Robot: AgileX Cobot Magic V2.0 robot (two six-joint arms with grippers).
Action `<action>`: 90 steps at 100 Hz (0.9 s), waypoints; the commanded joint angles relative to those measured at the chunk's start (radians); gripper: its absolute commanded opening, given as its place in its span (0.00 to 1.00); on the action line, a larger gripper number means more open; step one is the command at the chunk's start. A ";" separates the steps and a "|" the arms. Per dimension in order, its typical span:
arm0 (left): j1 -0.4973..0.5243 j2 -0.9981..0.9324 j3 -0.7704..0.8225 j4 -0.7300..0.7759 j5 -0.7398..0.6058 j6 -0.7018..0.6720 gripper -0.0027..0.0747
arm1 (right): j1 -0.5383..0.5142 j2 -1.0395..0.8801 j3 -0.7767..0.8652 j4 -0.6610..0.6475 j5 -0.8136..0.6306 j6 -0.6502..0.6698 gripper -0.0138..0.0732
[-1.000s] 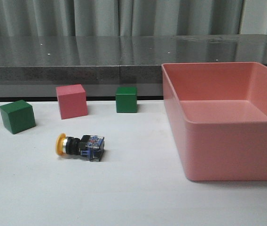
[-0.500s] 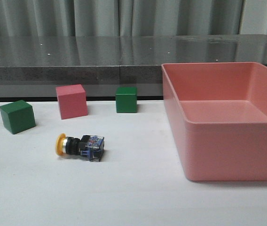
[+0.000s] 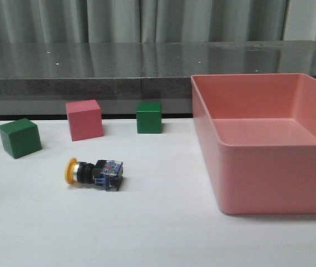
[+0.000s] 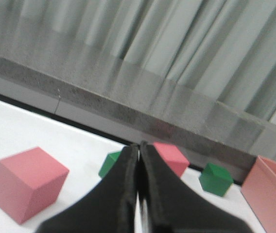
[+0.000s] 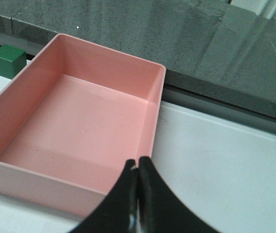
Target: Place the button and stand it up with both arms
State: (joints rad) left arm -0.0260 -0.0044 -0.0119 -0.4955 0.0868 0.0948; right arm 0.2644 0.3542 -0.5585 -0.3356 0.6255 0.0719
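On the white desk (image 3: 158, 233), going left to right in the front view: a green cube (image 3: 19, 137) at far left, a pink cube (image 3: 84, 119) just behind and right of it, then a second green cube (image 3: 149, 117) near the back edge. The button (image 3: 94, 172) lies on its side in front of the pink cube, apart from all cubes, yellow cap pointing left, blue-and-clear base to the right. The big pink bin (image 3: 266, 183) fills the right side, nothing in it. My left end effector (image 4: 139, 187) is clenched, fingers pressed together, holding nothing; cubes show beyond it. My right end effector (image 5: 137, 196) is also clenched and holds nothing, hanging by the bin's near wall.
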 commanded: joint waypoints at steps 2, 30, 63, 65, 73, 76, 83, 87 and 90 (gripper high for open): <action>0.003 0.014 -0.079 -0.001 0.063 0.012 0.01 | -0.008 -0.035 0.009 -0.056 -0.082 0.004 0.09; 0.003 0.386 -0.410 0.096 0.357 0.196 0.01 | -0.008 -0.042 0.028 -0.071 -0.069 0.004 0.09; 0.003 0.956 -0.787 0.015 0.583 0.702 0.03 | -0.008 -0.042 0.028 -0.070 -0.068 0.004 0.09; 0.003 0.975 -0.800 -0.007 0.589 0.742 0.05 | -0.008 -0.042 0.028 -0.070 -0.068 0.004 0.09; 0.003 1.073 -0.835 -0.122 0.615 0.899 0.19 | -0.008 -0.042 0.028 -0.070 -0.068 0.005 0.09; 0.003 1.099 -0.843 -0.165 0.617 0.953 0.26 | -0.008 -0.042 0.028 -0.070 -0.068 0.007 0.09; 0.003 1.154 -0.845 -0.269 0.619 1.100 0.47 | -0.008 -0.042 0.028 -0.070 -0.068 0.018 0.09; 0.003 1.184 -0.845 -0.327 0.624 1.199 0.61 | -0.008 -0.042 0.028 -0.070 -0.068 0.022 0.09; 0.003 1.202 -0.845 -0.364 0.625 1.261 0.69 | -0.008 -0.042 0.028 -0.070 -0.068 0.022 0.09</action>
State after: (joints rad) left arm -0.0260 1.1626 -0.8202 -0.6972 0.7235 1.1599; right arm 0.2644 0.3049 -0.5053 -0.3758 0.6255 0.0858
